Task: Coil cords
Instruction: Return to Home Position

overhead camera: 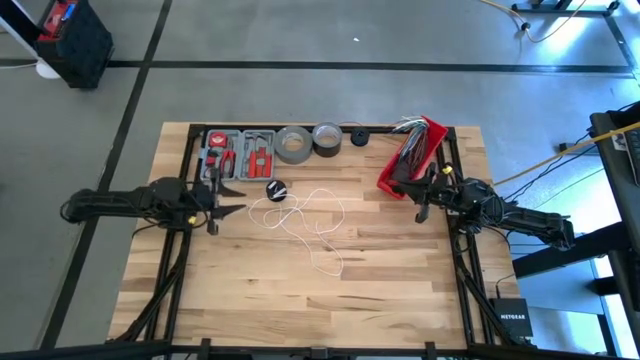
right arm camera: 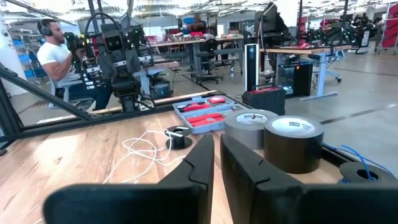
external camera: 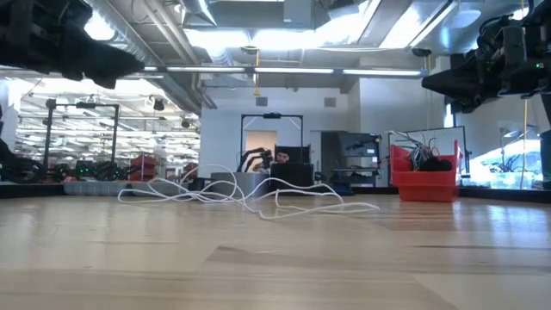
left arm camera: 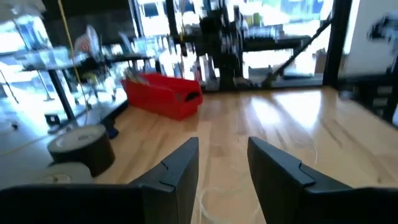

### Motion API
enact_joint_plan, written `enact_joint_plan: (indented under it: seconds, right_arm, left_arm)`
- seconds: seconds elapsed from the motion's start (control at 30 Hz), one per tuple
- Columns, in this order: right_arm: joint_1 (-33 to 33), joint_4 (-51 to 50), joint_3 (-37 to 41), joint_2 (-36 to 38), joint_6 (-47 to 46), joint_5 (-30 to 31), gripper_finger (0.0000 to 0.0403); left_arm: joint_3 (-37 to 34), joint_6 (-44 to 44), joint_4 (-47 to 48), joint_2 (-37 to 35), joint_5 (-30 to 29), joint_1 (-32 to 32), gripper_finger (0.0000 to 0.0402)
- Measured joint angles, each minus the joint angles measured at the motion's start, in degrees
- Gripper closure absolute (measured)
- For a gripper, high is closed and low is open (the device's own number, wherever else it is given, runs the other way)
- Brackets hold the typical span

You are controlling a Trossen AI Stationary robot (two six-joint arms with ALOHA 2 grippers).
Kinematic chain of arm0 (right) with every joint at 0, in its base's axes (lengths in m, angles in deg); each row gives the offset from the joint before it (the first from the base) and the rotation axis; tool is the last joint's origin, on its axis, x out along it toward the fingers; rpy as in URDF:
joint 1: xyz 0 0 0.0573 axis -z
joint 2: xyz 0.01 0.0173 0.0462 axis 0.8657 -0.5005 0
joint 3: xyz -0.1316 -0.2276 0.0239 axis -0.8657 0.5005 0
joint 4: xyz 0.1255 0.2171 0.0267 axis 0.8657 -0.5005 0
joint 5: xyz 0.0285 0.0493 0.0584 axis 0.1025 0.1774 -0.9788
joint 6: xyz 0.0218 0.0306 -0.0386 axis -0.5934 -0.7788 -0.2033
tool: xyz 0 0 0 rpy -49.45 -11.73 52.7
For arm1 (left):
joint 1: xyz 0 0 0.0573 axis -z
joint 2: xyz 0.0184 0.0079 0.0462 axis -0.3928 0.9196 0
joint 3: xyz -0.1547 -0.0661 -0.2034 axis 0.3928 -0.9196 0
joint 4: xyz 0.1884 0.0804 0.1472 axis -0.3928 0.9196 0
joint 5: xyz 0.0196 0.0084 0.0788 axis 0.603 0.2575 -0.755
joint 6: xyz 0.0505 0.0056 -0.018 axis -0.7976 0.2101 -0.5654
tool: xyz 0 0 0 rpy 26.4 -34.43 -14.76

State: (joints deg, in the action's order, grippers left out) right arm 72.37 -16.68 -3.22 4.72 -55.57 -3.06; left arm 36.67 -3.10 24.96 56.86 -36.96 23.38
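Observation:
The thin white cord [overhead camera: 303, 216] lies loose on the wooden table's middle in slack, overlapping loops, and it also shows in the low view [external camera: 250, 196] and the right wrist view [right arm camera: 140, 152]. Its far-left part lies beside a small black round piece [overhead camera: 277, 190]. My left gripper [overhead camera: 235, 201] hovers left of the cord, pointing level toward it, open and empty [left arm camera: 224, 163]. My right gripper [overhead camera: 408, 192] hangs over the table's right side beside the red bin. It is shut with nothing between its fingers [right arm camera: 217, 155]. Both grippers are above the tabletop [external camera: 129, 65] [external camera: 430, 83].
Along the far edge stand a grey tool tray [overhead camera: 240, 152] with red tools, two tape rolls [overhead camera: 293, 144] [overhead camera: 327, 137] and a small black disc [overhead camera: 359, 137]. A red bin [overhead camera: 412, 155] holding wires sits at the far right. A person [right arm camera: 53, 53] sits beyond the table.

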Motion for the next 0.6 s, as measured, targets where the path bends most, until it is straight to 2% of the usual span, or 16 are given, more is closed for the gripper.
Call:
enact_joint_plan:
  seconds: [0.13,0.27,0.4,0.6]
  right_arm:
    - [0.0,0.0,-0.02,-0.01,0.02,0.0,0.037]
    - [-0.02,-0.12,-0.03,-0.02,0.01,0.0,0.037]
    - [-0.02,-0.36,-0.04,-0.01,0.02,-0.07,0.037]
    - [-0.02,-0.72,-0.08,-0.03,0.02,-0.16,0.037]
  left_arm:
    - [-3.02,1.26,-0.41,-6.23,0.0,-0.08,0.0271]
    - [-5.38,2.79,-2.01,-5.95,-0.02,-1.2,0.0271]
    - [-7.61,4.96,-7.55,-6.24,0.03,-2.86,0.0271]
    - [-7.66,3.61,-7.52,-5.95,0.28,-3.37,0.0271]
